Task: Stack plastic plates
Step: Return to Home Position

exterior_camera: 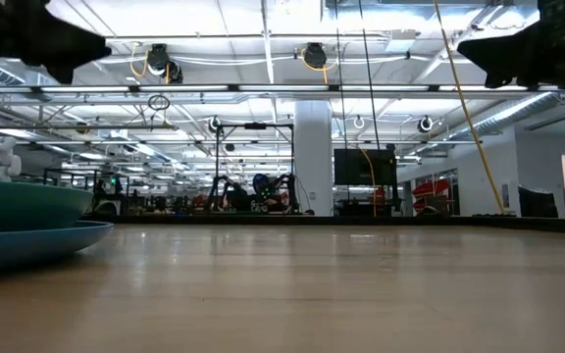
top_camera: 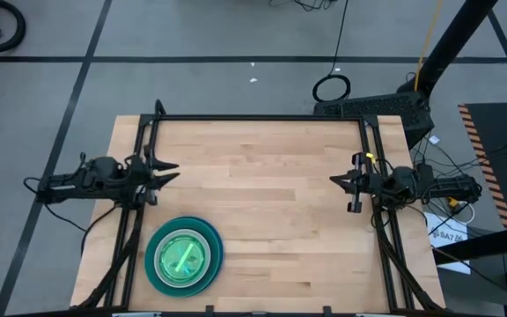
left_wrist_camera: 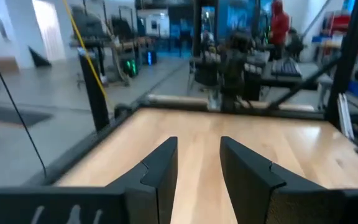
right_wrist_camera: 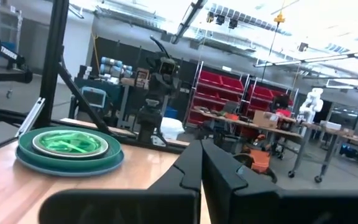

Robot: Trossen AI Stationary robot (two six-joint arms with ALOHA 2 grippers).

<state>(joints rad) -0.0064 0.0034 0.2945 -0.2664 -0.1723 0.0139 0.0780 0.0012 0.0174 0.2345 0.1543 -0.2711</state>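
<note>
The plastic plates (top_camera: 183, 257) sit nested in one stack near the table's front left. A large blue plate rests on the wood, with a teal one, a white one and a lime green one on top of it. The stack also shows in the low view (exterior_camera: 18, 221) and the right wrist view (right_wrist_camera: 70, 149). My left gripper (top_camera: 172, 173) hovers level and open at the table's left edge, beyond the stack, with nothing between its fingers (left_wrist_camera: 160, 168). My right gripper (top_camera: 333, 181) hovers shut at the right edge, pointing toward the table's middle (right_wrist_camera: 202, 163).
Bare wooden tabletop (top_camera: 262, 194) lies between the two grippers. A dark frame rail (top_camera: 262, 117) runs along the far edge, and more rails run down both sides. A person in red (left_wrist_camera: 279, 25) stands far off in the room.
</note>
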